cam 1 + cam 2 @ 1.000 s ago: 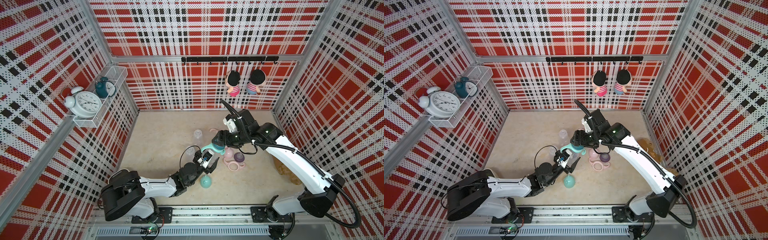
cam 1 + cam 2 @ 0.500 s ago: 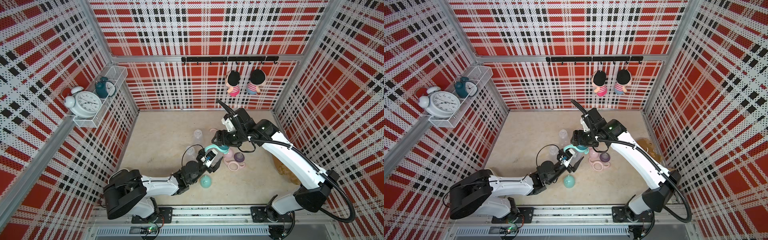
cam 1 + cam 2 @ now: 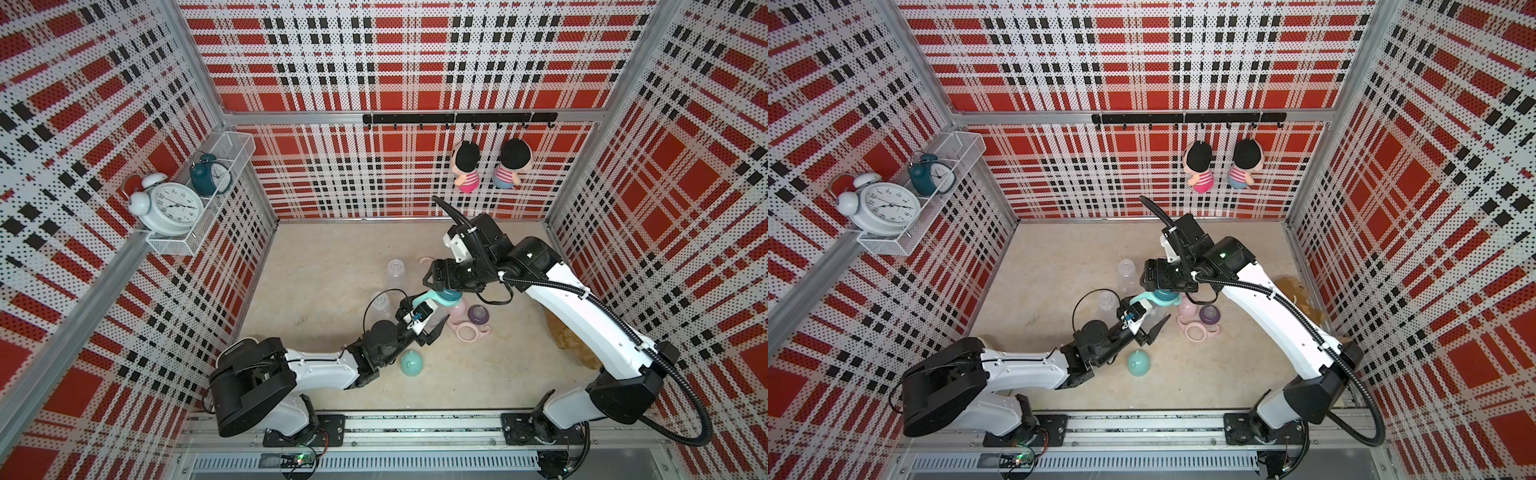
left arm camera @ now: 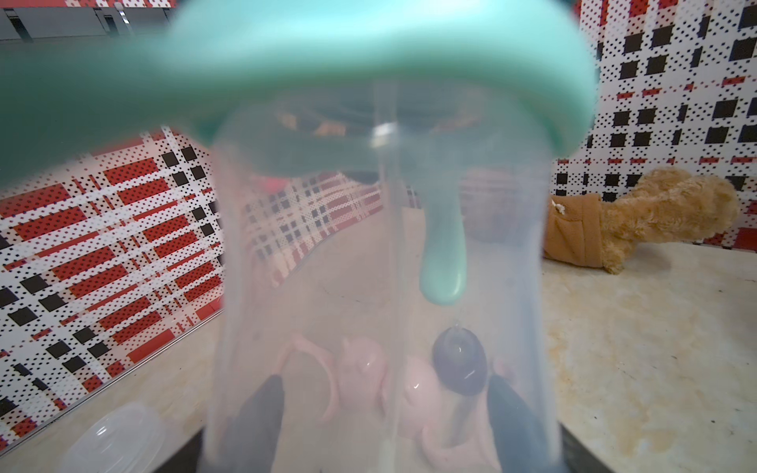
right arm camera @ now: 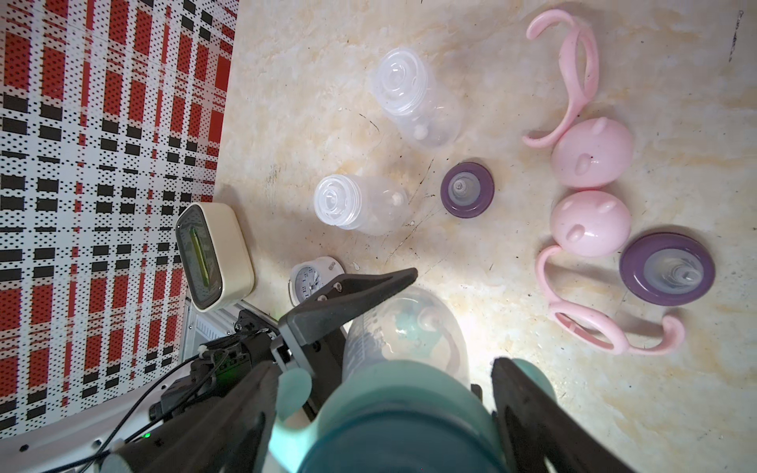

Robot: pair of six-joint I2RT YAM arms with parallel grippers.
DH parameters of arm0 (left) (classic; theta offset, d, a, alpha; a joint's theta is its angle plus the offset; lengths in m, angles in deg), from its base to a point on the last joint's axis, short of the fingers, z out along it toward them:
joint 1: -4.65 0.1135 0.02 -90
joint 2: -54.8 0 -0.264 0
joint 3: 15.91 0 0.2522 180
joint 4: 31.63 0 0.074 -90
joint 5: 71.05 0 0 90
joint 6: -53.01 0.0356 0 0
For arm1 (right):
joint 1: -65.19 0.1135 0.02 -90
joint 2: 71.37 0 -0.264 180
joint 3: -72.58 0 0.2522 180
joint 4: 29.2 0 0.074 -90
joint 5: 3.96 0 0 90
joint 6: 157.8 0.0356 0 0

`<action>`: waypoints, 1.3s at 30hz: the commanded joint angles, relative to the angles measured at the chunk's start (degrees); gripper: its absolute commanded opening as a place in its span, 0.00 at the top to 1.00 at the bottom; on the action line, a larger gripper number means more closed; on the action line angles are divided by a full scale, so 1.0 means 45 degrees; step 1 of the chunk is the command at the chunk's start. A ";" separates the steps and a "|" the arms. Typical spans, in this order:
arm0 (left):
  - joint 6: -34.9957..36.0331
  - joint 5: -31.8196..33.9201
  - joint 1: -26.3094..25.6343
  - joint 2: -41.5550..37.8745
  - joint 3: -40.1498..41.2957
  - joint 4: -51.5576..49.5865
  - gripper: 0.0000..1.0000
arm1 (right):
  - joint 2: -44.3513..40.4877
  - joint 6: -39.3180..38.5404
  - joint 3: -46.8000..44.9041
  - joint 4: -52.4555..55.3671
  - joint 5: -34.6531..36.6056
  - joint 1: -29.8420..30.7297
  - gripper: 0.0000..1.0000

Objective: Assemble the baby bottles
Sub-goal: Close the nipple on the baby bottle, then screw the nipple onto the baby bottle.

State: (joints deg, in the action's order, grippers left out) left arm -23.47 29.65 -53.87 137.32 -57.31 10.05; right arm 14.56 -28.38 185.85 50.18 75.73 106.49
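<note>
Teal bottle: clear plastic body with faint print down its side, near the middle of the tabletop, between the two arms.
Its fittings: a pale teal two-handled ring sits round the neck, with a darker teal collar on top.
Left jaws: closed on the clear body of the teal bottle; one dark finger lies along its side.
Right jaws: spread wide from above, one on either side of the teal collar and not gripping it; a gap shows on at least one side.
Teal dome cap: loose on the tabletop beside the left arm, apart from the teal bottle.
Clear bottles: one and another stand mouth-up near each other, bare of any fittings.
Pink parts: two eared dome caps lie side by side; a two-handled ring lies against each.
Purple collars: each has a clear nipple; one lies between the clear bottles and the caps, the other just beside a cap.
</note>
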 commanded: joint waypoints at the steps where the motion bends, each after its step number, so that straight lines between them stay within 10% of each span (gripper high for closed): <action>1: -0.0142 -0.0628 0.0109 0.0082 -0.0287 0.0650 1.00 | -0.0033 -0.0106 0.0231 0.0152 -0.0035 0.0223 0.14; 22: -0.2118 -0.5439 0.2219 -0.0598 0.0786 0.2245 1.00 | -0.1638 -0.2755 0.0578 0.0616 0.0759 0.0274 0.06; 39: -0.4147 -0.8672 0.3168 -0.0793 0.0656 0.2874 1.00 | -0.5383 -0.4623 -0.4266 -0.5716 0.0424 0.0657 0.05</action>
State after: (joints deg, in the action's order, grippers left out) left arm -39.64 -6.17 -40.32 135.70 -54.08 18.90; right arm -8.39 -46.83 168.23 31.78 76.45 108.37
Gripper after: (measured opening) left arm 0.804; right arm 0.947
